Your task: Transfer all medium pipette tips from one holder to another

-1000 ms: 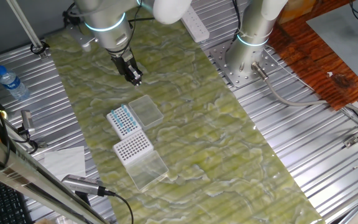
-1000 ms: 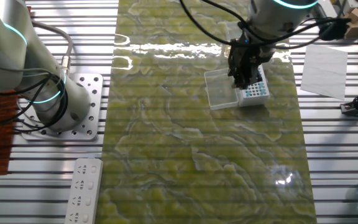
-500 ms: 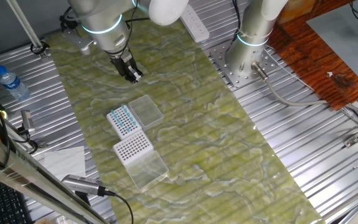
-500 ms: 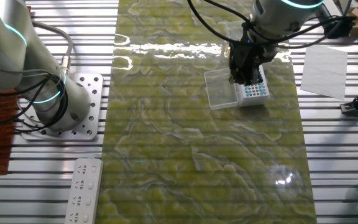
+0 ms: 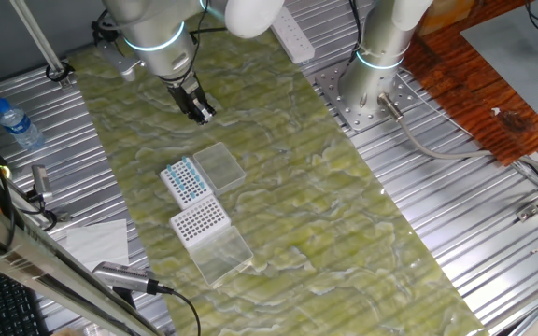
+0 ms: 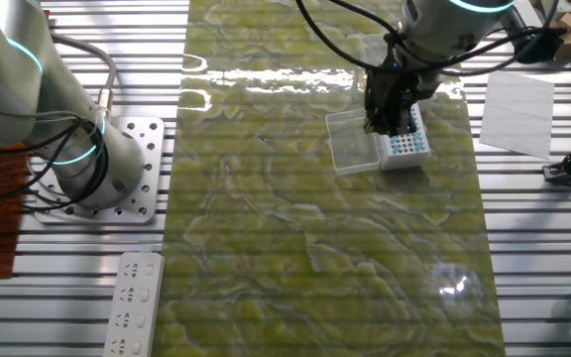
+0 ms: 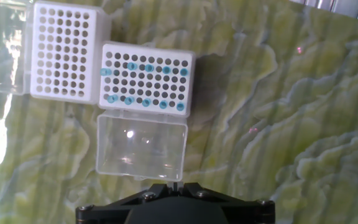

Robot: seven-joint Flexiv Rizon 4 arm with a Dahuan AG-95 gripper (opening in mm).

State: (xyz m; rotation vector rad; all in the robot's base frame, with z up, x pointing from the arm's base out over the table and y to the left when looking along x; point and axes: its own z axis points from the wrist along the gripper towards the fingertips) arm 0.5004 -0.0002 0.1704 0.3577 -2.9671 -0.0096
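1. Hanging in the upper left of one fixed view, the dark two-finger claw (image 5: 200, 114) is above the green marbled bench (image 5: 288, 215), apart from the racks. Below it sits the white square holder with medium pipette tips (image 5: 186, 180), their light-blue tops showing as dots, touching its clear hinged plastic lid (image 5: 219, 166). Just below lies the second white holder with bare dark holes (image 5: 200, 222), with its own clear lid (image 5: 223, 254).
2. Seen in the other fixed view, the claw (image 6: 389, 124) overlaps the tip holder (image 6: 404, 146) in the upper right; I cannot tell its opening there.
3. Looking down in the hand view, the tip holder (image 7: 146, 78) is at upper centre, blue tops in scattered holes, the bare one (image 7: 63, 51) at its left. The fingertips meet at the bottom edge, nearly closed and holding nothing visible.
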